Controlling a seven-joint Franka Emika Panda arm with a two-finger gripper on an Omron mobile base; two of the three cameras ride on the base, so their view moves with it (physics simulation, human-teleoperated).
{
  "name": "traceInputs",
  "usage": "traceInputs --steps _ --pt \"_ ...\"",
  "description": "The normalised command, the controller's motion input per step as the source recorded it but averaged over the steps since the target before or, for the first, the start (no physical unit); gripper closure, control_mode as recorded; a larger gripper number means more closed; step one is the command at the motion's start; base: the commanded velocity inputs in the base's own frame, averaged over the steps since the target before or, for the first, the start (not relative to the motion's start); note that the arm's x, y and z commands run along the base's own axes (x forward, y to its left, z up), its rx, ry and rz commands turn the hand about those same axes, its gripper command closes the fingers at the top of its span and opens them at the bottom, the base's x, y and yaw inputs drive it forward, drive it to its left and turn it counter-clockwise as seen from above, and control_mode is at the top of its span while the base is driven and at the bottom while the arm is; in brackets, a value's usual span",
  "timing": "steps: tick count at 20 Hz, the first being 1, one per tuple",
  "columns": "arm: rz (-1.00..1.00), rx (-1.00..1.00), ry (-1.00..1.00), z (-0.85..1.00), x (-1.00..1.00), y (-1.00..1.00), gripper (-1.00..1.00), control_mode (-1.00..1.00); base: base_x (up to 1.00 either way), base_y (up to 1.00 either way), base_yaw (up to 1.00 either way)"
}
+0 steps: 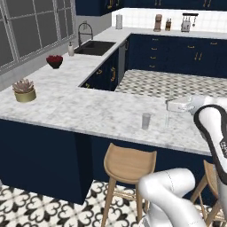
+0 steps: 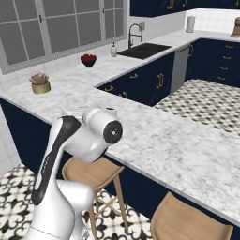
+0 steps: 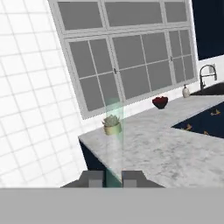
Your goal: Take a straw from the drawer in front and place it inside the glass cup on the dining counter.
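The glass cup (image 1: 146,120) stands upright on the dining counter (image 1: 88,111), near its front edge. My gripper (image 1: 169,106) hovers just right of the cup and a little above it, shut on the straw (image 1: 167,119), which hangs down beside the cup without touching it. In the hand view the straw (image 3: 113,140) rises as a pale see-through strip from between the fingertips (image 3: 92,178), over the counter (image 3: 166,153). My own arm blocks the cup in the right base view. I cannot tell which navy front is the task's drawer.
Wooden stools (image 1: 128,164) (image 2: 93,171) stand under the counter's overhang. A potted succulent (image 1: 25,91), a red bowl (image 1: 54,61), a soap bottle (image 1: 71,48) and a sink (image 1: 94,46) line the window side. Navy cabinets (image 1: 153,48) stand beyond the tiled floor.
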Motion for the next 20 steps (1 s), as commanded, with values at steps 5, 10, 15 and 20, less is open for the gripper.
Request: traceInputs --steps 5,10,15,20 --pt "0.53 0.0 -0.04 0.41 0.14 0.0 1.0 -1.0 0.0 0.0 0.0" --pt "0.22 0.0 -0.01 -0.01 0.16 0.21 1.0 -1.0 0.0 0.0 0.0" --pt "0.03 0.02 0.01 -0.16 0.33 -0.24 1.0 -1.0 0.0 0.0 0.0" --pt "-0.02 0.05 -0.12 -0.24 0.55 -0.33 1.0 -1.0 0.0 0.0 0.0"
